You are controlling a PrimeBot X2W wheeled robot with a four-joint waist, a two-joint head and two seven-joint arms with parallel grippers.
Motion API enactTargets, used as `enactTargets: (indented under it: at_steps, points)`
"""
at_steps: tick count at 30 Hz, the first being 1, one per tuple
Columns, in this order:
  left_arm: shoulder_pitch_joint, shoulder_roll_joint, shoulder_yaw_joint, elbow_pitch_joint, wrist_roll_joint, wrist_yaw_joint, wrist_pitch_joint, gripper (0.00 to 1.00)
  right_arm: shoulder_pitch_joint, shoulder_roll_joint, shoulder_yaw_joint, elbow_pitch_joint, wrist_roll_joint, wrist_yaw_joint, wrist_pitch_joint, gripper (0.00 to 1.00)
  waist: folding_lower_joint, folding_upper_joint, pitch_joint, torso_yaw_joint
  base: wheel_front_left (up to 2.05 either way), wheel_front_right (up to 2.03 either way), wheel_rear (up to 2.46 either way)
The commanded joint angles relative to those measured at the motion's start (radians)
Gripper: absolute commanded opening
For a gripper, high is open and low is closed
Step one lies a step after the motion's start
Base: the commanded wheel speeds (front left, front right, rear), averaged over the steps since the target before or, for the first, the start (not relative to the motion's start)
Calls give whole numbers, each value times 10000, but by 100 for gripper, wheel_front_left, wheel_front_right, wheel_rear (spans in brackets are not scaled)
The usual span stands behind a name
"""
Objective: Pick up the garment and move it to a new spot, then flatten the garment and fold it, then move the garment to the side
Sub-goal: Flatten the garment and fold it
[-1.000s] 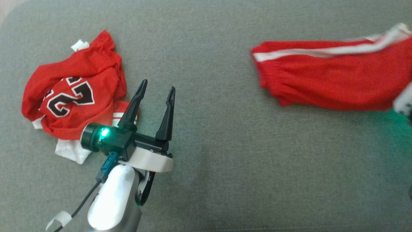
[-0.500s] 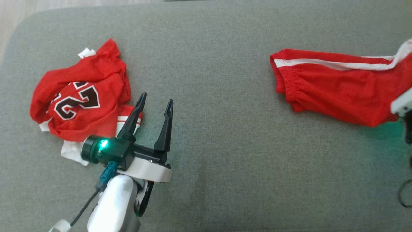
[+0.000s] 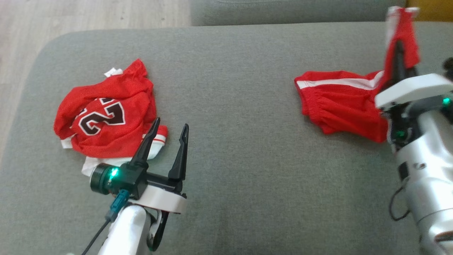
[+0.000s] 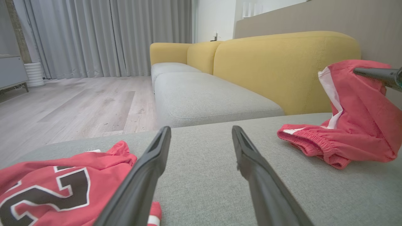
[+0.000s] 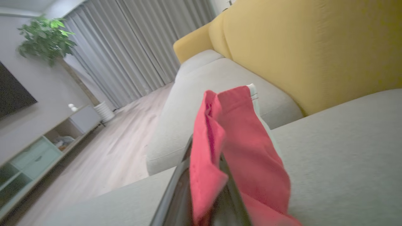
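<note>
The garment, a pair of red shorts [image 3: 336,106] with a white side stripe, lies at the right of the grey seat cushion [image 3: 240,106]. One end is lifted and draped over my right gripper [image 3: 400,53], which is shut on the cloth. In the right wrist view the red shorts [image 5: 238,141] hang over the right gripper [image 5: 207,175] and hide its tips. The left wrist view shows the shorts [image 4: 355,125] rising from the cushion. My left gripper [image 3: 170,124] stands open beside a crumpled red jersey [image 3: 106,120] with a black number, holding nothing.
A yellow backrest [image 4: 282,62] runs behind the cushion. A second grey seat [image 4: 204,97] lies beyond it. Wooden floor [image 3: 70,17] borders the cushion's far left edge. The jersey [image 4: 47,188] sits just left of the open left gripper [image 4: 201,130].
The head camera has tilted, shifting the whole picture. My right gripper has come into view and raised one end of the shorts off the cushion. The left gripper stays beside the jersey.
</note>
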Motion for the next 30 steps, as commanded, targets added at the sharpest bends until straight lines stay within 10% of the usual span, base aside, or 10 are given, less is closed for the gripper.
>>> enactTargets:
  at_steps: [1,18,19,20,30]
  points:
    - [-114,18,325,-316,-59,42,-63,100,-32,187,382,-596,239,-9,79,0,1,-1,-78,121,0,0,0]
    - [103,8,430,-259,-136,61,-63,100,1249,169,3973,-466,-1092,-9,247,0,1,-1,-237,495,0,0,0]
    - [112,8,435,-259,-143,67,-63,100,1273,142,4155,-318,-1325,-9,126,71,1,-1,-251,469,0,0,0]
    - [123,7,442,-261,-149,75,-63,100,1297,153,4292,-169,-1489,-9,28,100,1,-1,-269,433,0,0,0]
    - [127,5,544,-453,-207,57,-63,100,1423,223,3628,-148,-2529,-9,-876,100,1,-1,-524,-341,0,0,0]
